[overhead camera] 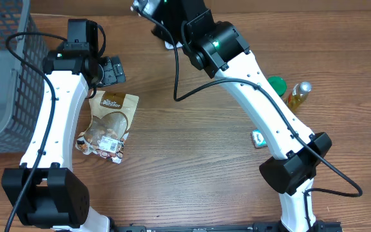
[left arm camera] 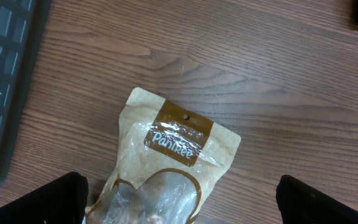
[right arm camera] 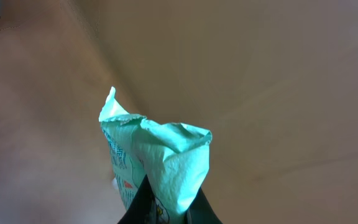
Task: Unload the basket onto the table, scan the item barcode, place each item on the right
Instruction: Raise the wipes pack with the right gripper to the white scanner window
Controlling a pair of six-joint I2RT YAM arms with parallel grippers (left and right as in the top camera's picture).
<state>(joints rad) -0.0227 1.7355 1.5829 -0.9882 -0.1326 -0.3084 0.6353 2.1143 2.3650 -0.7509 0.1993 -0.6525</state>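
Green packet pinched in my right gripper; left gripper spread, hanging right above the top end of the Pantree pouch.

Brown snack pouch flat on wooden table, between wide-spread fingers; grey basket left.

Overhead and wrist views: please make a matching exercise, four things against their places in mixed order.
1 brown snack pouch
2 mint-green packet
3 grey basket
4 yellow bottle

A at the table's left edge
B pinched in the shut right gripper
C flat on the table below the open left gripper
D beside the green lid

Pairs: 1-C, 2-B, 3-A, 4-D
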